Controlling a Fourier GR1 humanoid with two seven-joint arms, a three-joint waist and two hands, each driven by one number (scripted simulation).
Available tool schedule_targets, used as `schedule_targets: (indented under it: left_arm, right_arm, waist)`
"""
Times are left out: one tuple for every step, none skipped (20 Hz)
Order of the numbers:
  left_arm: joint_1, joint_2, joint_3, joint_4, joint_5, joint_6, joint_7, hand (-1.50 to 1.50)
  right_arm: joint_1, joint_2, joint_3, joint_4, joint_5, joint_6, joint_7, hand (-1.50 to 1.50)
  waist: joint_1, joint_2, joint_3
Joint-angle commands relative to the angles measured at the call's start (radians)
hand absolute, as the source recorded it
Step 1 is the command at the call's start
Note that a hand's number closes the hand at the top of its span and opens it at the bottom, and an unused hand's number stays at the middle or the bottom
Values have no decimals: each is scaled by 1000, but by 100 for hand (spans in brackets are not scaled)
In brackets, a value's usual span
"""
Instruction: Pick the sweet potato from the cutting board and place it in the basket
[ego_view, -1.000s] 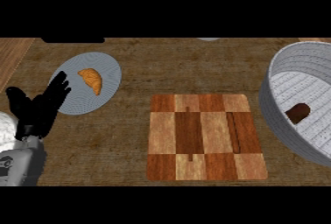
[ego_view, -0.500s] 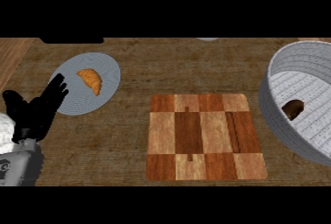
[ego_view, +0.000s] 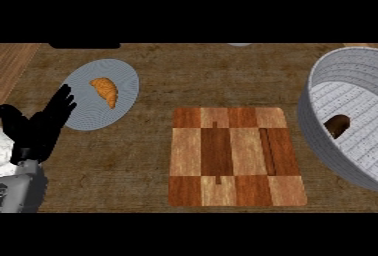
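The counter (ego_view: 221, 75) is a dark brown, mottled surface; a strip of lighter wood shows at its far left corner, well left of the cutting board. The checkered wooden cutting board (ego_view: 236, 156) lies near the middle, its long side running toward and away from the robot, and its top is bare. Right of the board, just beside it, stands the large grey basket (ego_view: 319, 125) with ribbed walls. The sweet potato (ego_view: 337, 126) lies inside the basket, against the inner wall on the board's side; only a dark reddish-brown rounded part shows, so its long axis and pointing cannot be told. Up and left of the board sits a grey plate (ego_view: 88, 112) carrying a croissant (ego_view: 105, 91), which runs lengthwise away from the robot. The left hand (ego_view: 40, 132) rests well left of the board, fingers straight and spread, tips overlapping the plate's near edge. Compared with a second ago, the sweet potato sits slightly higher in the basket, and the left hand has barely shifted.
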Motion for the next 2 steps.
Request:
schedule_targets:
  left_arm:
    - [-17,-32,-17,16,-16,20,-19,0]
    - [-20,-12,-3,24,0,-3,-4,0]
  right_arm:
    - [34,-119,-14,200,21,165,-119,-150]
    - [47,-107,7,227,59,170,-199,-150]
  waist:
    - [2,5,2]
    - [4,4,1]
